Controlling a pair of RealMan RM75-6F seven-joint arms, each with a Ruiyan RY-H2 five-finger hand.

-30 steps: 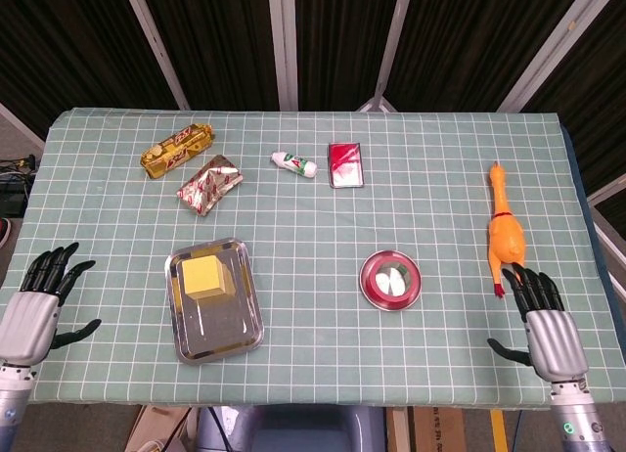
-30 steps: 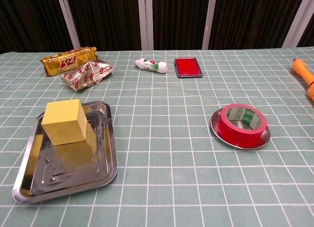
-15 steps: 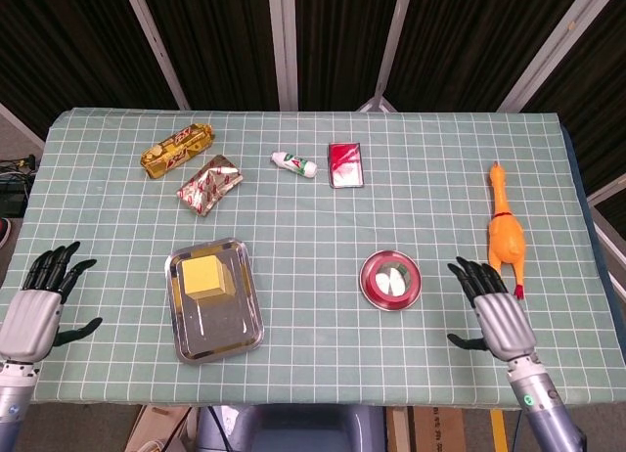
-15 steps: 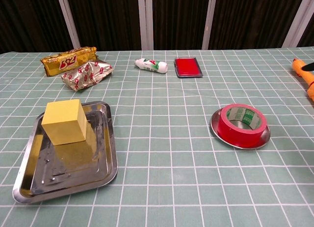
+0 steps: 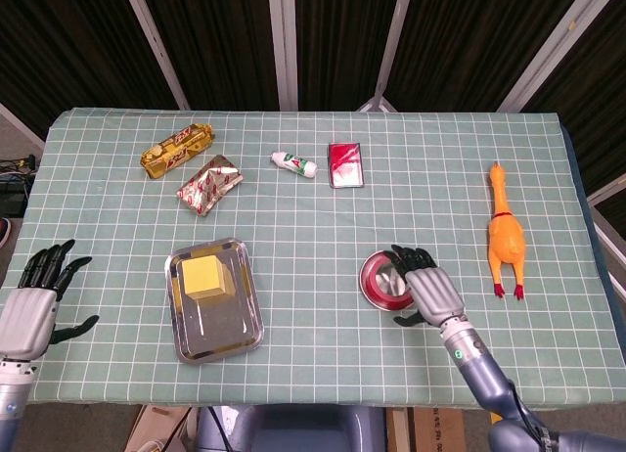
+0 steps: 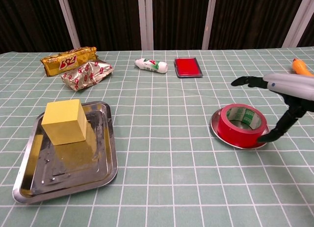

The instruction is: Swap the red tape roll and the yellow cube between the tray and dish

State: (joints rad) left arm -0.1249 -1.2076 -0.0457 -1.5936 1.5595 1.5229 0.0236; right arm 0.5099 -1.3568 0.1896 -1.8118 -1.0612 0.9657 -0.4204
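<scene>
The red tape roll [image 6: 241, 124] lies in the round metal dish [image 6: 234, 138], right of centre; in the head view the roll [image 5: 379, 281] shows partly under the hand. The yellow cube [image 6: 64, 121] [image 5: 205, 275] stands in the steel tray [image 6: 101, 172] [image 5: 241, 327] at the left. My right hand [image 5: 426, 285] [image 6: 283, 92] hovers over the dish's right side, fingers spread above the roll and thumb hanging by its right edge, holding nothing. My left hand [image 5: 34, 310] hovers open near the table's left front corner, far from the tray.
At the back lie a gold snack pack [image 5: 177, 148], a crumpled foil wrapper [image 5: 208, 184], a small white tube [image 5: 294, 163] and a red flat case [image 5: 345, 164]. A rubber chicken [image 5: 505, 235] lies along the right side.
My right hand has swept left from beside the rubber chicken's feet to above the dish and tape roll. The left hand has barely moved.
</scene>
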